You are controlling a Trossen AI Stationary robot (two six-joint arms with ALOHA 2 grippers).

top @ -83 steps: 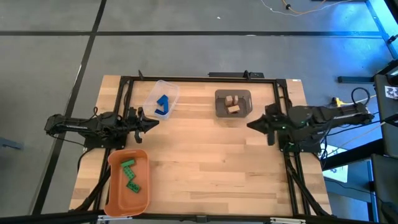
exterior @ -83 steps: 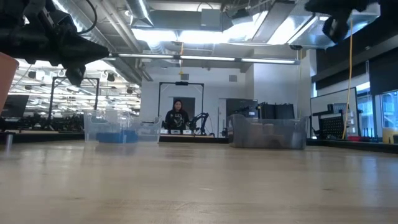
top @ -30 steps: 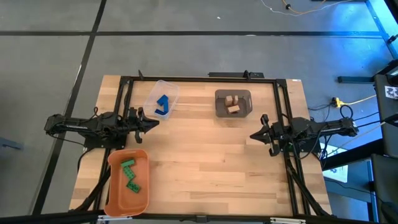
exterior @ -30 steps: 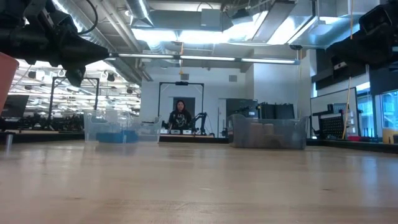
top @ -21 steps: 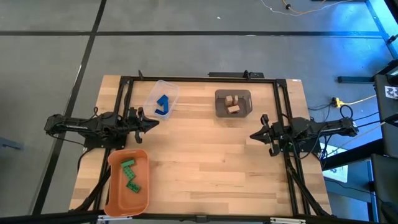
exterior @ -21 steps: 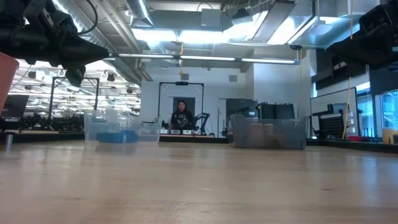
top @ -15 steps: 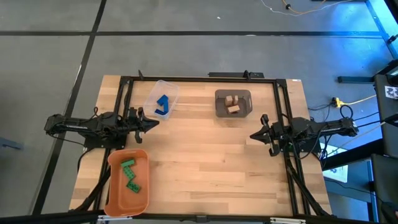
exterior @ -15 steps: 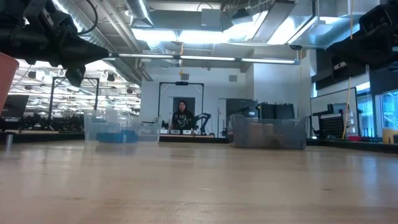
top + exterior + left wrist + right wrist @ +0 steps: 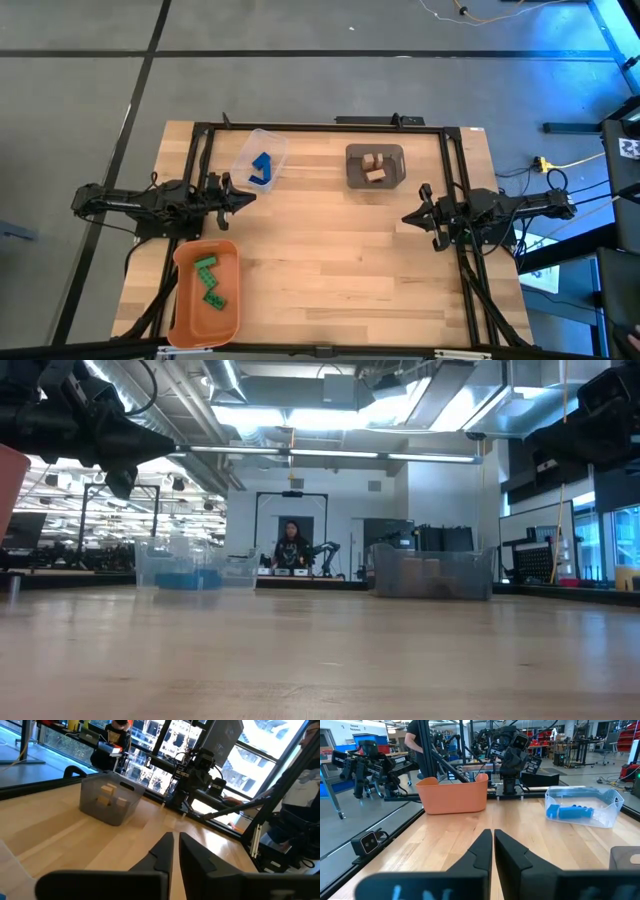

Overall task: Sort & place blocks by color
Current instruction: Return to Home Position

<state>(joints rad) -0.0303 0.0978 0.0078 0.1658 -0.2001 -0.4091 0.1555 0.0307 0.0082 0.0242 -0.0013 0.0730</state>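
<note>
Blocks [image 9: 211, 283] sorted, L fingers [image 9: 163, 853] pressed together, R fingers [image 9: 482, 848] too, only R arm moved since.

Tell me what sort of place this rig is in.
Likely a robotics lab or workshop: exposed ceiling ducts overhead, more arm rigs on stands beyond the table, and a person standing farther back.

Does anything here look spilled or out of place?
Nothing stands out: green blocks in the orange bin, blue blocks in the clear tub, tan blocks in the grey bin, none loose; left end effector and right end effector parked.
</note>
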